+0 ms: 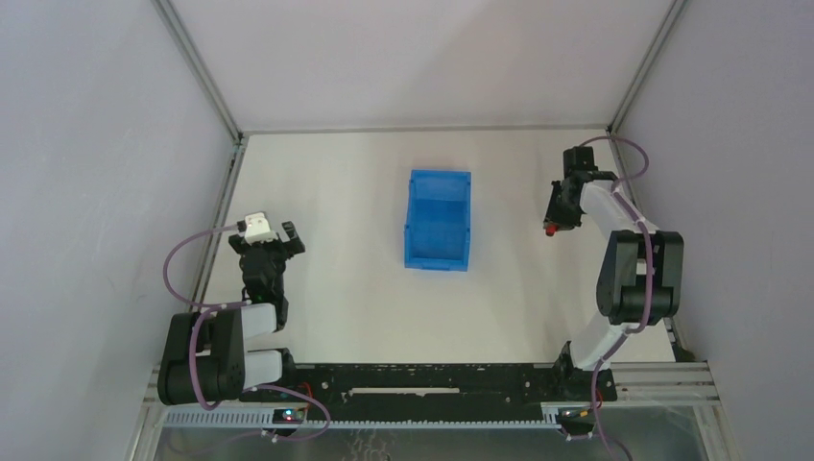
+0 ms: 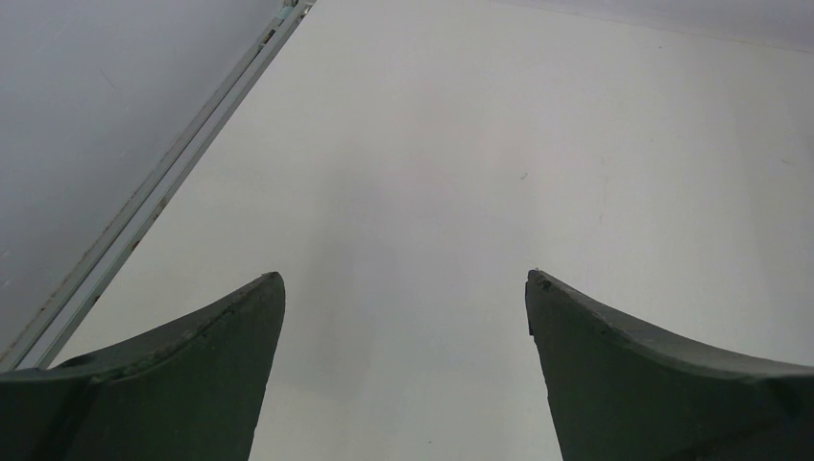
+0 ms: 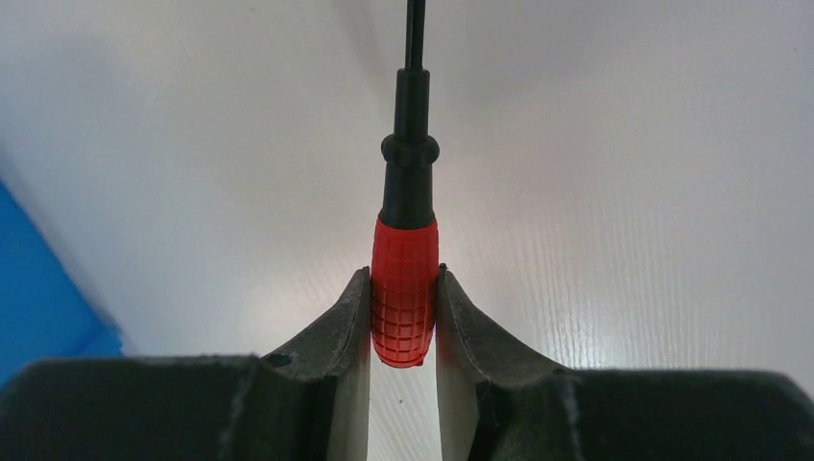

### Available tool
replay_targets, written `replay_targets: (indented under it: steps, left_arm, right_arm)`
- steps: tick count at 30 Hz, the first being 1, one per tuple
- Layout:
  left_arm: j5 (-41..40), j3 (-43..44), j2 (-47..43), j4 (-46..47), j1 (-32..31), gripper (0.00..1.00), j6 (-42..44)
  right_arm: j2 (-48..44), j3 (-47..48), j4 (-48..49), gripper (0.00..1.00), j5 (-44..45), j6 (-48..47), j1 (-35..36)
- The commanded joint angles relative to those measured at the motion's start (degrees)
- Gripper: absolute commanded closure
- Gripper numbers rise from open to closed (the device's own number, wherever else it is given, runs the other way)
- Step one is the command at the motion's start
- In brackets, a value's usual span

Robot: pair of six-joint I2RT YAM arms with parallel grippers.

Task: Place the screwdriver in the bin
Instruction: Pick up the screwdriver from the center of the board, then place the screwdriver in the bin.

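Right hand is clenched on the screwdriver. Both fingers press the ribbed red handle from either side, low on the grip, so the handle's rounded butt sits between them, back toward the palm. The black collar and thin dark shaft run straight out ahead of the fingertips and leave the wrist view at its top edge, tip unseen. I cannot tell whether the tool touches the white surface or hangs clear of it. From above, the red end shows as a small spot at the hand's near tip. The bin, blue and rectangular, sits on the surface off to this hand's left, well apart from it. The wrist view catches only a blurred blue sliver of it at the left edge, behind and to the side of the fingers. Nothing shows inside the bin from overhead. The screwdriver is outside it, gripped beside it at roughly the same depth on the surface. Left hand is released. Its two dark fingers are spread wide, with bare white surface between and ahead of them, and a metal frame rail runs off to its left.
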Motion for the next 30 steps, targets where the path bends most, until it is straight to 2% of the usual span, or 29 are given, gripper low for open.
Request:
replay_targets:
  steps: [1, 12, 23, 30]
  left_arm:
    - [-0.7, 2.4, -0.6, 1.6, -0.4, 0.0, 1.0]
    - [-0.6, 2.4, -0.6, 1.6, -0.4, 0.0, 0.9]
    - [-0.6, 2.3, -0.6, 1.6, -0.4, 0.0, 1.0]
    - [-0.7, 2.4, -0.6, 1.6, -0.4, 0.0, 0.9]
  right_arm:
    - [-5.7, 1.3, -3.2, 1.0, -1.5, 0.4, 0.1]
    - [-13.0, 7.5, -9.7, 1.0, -0.7, 1.1, 2.9]
    - [-13.1, 21.1, -13.9, 1.0, 1.2, 2.2, 14.8]
    - [-7.4, 33.6, -15.6, 1.0, 0.6, 2.6, 23.1]
